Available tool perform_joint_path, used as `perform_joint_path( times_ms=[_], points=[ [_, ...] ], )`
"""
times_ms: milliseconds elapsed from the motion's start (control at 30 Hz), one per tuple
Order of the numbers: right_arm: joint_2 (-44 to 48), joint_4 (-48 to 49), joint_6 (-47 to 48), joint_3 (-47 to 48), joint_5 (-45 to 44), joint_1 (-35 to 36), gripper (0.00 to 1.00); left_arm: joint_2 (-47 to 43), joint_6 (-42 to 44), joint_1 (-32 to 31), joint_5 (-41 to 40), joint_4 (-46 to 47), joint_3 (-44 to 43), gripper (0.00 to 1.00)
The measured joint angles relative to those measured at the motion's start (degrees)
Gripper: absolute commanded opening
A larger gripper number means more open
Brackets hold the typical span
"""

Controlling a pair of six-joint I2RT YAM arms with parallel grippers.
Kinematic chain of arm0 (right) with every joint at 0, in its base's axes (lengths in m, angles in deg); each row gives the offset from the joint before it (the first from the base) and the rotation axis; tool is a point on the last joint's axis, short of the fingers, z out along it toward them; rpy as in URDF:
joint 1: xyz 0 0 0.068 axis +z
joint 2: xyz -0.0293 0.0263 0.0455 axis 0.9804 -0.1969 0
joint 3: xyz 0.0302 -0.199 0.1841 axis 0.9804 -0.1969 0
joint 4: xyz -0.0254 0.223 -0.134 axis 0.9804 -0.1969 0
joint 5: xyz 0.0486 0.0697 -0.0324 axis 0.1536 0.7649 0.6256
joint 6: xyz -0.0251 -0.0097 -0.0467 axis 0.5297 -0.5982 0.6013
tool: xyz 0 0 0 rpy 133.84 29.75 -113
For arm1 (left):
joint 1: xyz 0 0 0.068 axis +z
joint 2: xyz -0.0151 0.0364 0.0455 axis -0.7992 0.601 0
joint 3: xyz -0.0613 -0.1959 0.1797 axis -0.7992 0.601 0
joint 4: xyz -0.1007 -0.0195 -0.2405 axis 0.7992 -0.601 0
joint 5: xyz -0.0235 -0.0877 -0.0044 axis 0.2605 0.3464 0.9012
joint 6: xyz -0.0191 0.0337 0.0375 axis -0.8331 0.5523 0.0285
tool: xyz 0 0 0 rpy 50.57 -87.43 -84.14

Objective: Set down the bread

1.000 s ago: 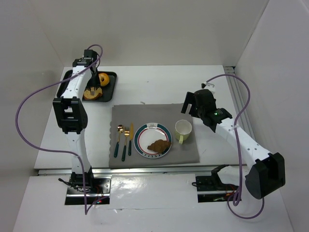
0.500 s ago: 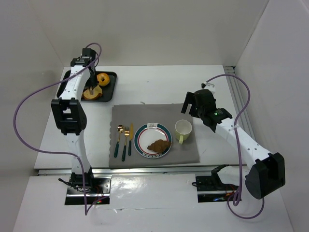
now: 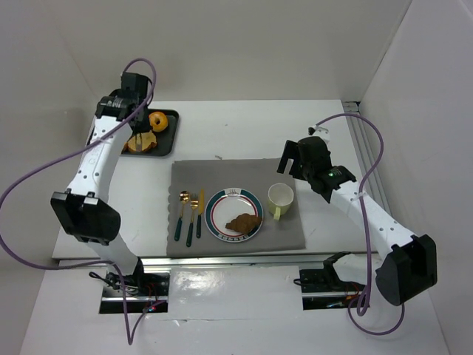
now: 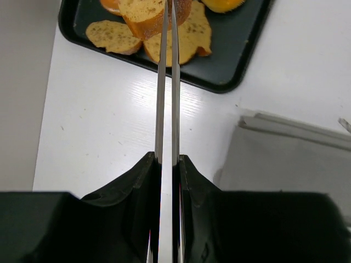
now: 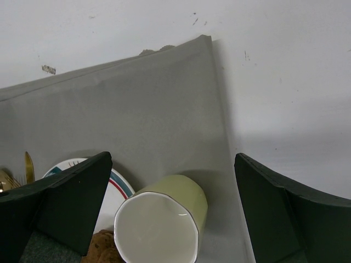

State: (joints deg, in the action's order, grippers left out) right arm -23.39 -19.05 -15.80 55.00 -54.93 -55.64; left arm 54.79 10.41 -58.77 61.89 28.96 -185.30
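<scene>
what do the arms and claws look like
The left arm and right arm are white links with black joints, each trailing a purple cable. The right arm shows a green light near its wrist. The left claw has long, thin, pale blades on black mounts; the right claw has broad black fingers.

Left gripper closed, right gripper wide.
</scene>
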Motion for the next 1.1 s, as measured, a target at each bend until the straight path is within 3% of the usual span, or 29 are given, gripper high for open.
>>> perform_joint_path(
  times_ms=[200,400,667,800,1100],
  points=[
    [0.3,0.0,0.1,0.0,-0.3,0.0,1.0,-7.0,-1.3,-9.8,0.2,-0.6,7.5,0.0],
    [1.0,0.0,0.3,0.0,-0.7,0.0,1.0,-19.2,-3.8,-22.2,4.2,-2.5,17.2,0.0],
    [1.1,0.0,0.5,0.0,-0.9,0.0,1.0,-33.9,-7.5,-34.1,8.2,-4.8,29.8,0.0],
    [1.6,-0.2,0.5,0.0,-0.9,0.0,1.0,-37.9,-7.4,-37.3,13.5,-4.2,35.6,0.0],
    [4.0,-0.5,0.5,0.0,-1.0,0.0,1.0,-41.0,-8.7,-38.2,23.8,1.7,47.9,0.0]
  ],
)
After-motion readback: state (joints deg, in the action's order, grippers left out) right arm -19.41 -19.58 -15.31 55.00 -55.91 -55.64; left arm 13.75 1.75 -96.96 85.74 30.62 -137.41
